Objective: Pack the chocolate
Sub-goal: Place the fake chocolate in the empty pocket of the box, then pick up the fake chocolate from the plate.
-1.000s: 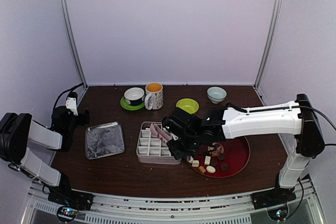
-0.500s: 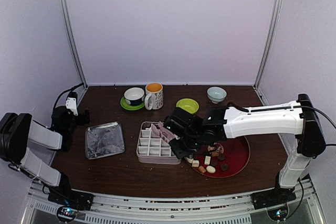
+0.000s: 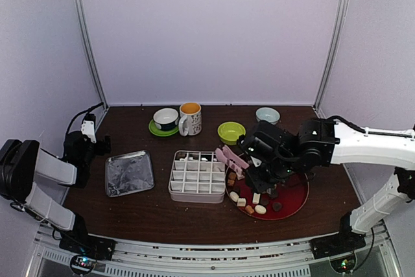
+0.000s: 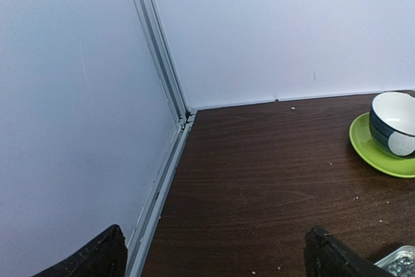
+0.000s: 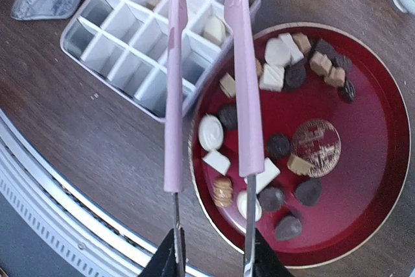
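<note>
Best to lower the pink plastic tongs (image 5: pixel 238 95) pinched in the right claw (image 5: pixel 211 261) over one bite-sized chocolate (image 5: pixel 211 132) on the round red tray (image 5: pixel 376 160), then squeeze gently (left claw (image 4: pixel 214 257) spread wide, idle).

Overhead, close right wrist seemingly share chocolate (image 3: pixel 256 197) (image 5: pixel 211 132).

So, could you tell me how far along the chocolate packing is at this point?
Early. Done: at least a cream piece and a tan piece sit in the divided box; most compartments look empty. In hand: the right claw grips the pink tongs, apparently carrying nothing. Left: the many chocolates on the red plate. The left claw is open, idle.
</note>
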### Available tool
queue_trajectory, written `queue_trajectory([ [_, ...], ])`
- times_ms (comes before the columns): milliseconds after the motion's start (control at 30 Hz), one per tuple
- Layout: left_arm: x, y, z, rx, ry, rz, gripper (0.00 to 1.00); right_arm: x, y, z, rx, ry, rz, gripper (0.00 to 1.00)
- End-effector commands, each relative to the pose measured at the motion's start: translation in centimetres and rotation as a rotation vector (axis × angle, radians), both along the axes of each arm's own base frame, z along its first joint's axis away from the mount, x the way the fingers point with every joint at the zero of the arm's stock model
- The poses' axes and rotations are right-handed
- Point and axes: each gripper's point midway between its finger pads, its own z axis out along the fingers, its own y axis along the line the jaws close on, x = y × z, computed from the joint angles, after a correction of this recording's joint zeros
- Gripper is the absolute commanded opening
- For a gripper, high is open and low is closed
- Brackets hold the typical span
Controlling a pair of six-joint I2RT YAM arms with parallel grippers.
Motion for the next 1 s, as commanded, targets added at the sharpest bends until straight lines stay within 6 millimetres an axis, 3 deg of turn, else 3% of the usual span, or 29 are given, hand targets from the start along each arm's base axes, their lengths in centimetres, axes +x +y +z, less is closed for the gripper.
queue_trajectory([
  [0,0.3,0.2,1.8,0.009,-0.065,0.0,0.98,-2.7,-4.9,-2.6,-0.111,0.107,-0.062,0.3],
  [400,0.3,0.2,1.8,0.01,-0.067,-0.001,0.98,-6.2,-11.9,-4.8,-0.188,0.233,-0.201,0.31],
  [967,0.3,0.2,1.8,0.01,-0.067,-0.001,0.98,-6.5,-11.8,-6.3,-0.159,0.295,-0.235,0.32],
])
